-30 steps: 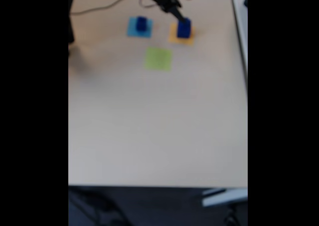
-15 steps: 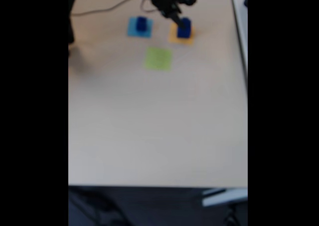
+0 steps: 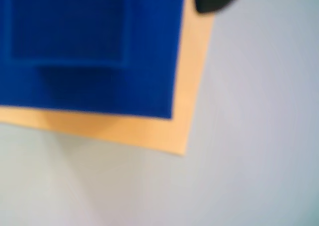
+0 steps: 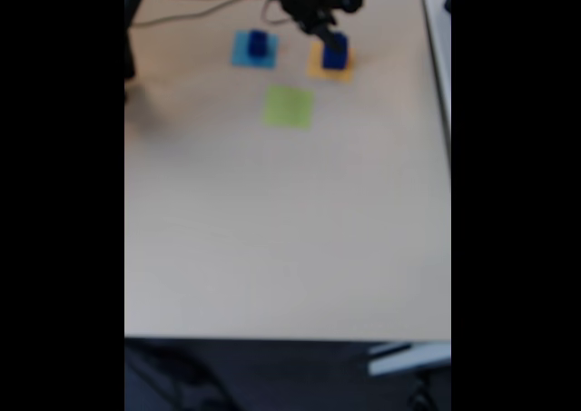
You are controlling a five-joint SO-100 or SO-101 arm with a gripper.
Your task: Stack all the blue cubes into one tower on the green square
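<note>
Blue cubes: your fixed view shows one [image 4: 259, 43] on the light-blue square [image 4: 241, 55], another [image 4: 335, 53] on the orange square [image 4: 318, 66]. Green square [image 4: 289, 107] lies bare on your beige table [image 4: 281, 229]. Gripper [image 4: 325, 37] is open at the orange-square cube, not touching it yet.

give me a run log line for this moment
tool over blue cubes on orange square | gripper open | green square bare

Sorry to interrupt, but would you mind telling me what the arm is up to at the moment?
The arm's claw is down at the blue cubes on the orange square; the wrist view shows a smaller cube on a larger one there. Another blue cube sits on the light-blue square. The green square holds nothing yet. The claw is open, not gripping yet.
</note>
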